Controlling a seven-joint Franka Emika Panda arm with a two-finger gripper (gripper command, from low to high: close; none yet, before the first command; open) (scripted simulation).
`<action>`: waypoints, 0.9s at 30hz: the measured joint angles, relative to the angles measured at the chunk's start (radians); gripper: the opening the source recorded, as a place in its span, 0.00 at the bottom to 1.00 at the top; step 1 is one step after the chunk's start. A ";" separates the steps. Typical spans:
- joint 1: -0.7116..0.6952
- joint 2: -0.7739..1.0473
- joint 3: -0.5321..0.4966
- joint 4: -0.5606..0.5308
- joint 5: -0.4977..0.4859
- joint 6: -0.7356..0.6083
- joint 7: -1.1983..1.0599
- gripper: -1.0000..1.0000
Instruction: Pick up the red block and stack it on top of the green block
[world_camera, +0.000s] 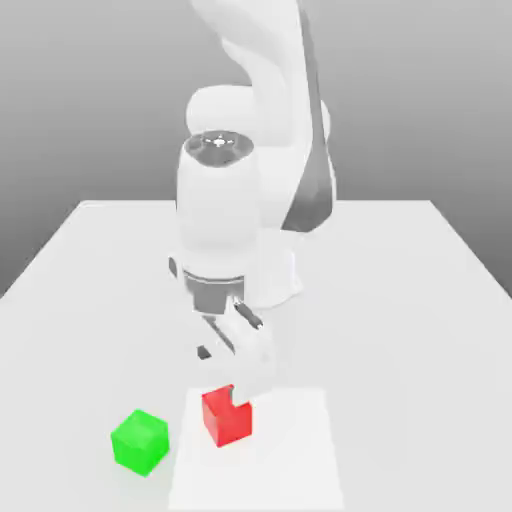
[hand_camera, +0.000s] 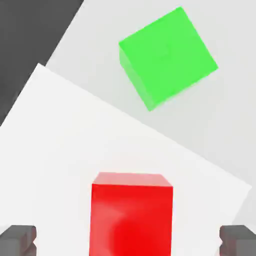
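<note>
Red block (hand_camera: 131, 212) between open tool (world_camera: 232, 368) fingers, green block (world_camera: 139, 440) apart

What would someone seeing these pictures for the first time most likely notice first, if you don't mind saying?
Probably the two bright cubes on the pale table: the red block near the front edge and the green block just to the exterior view's left of it, apart from it. Next comes the big white arm reaching down, its open gripper right above the red block, with a dark fingertip on either side of it in the hand view.
</note>
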 joint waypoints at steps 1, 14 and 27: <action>0.003 0.004 0.001 0.003 0.006 0.006 -0.001 0.50; 0.037 0.143 -0.063 0.031 -0.106 0.123 0.085 0.50; 0.140 0.247 -0.196 0.033 -0.231 0.202 0.174 0.00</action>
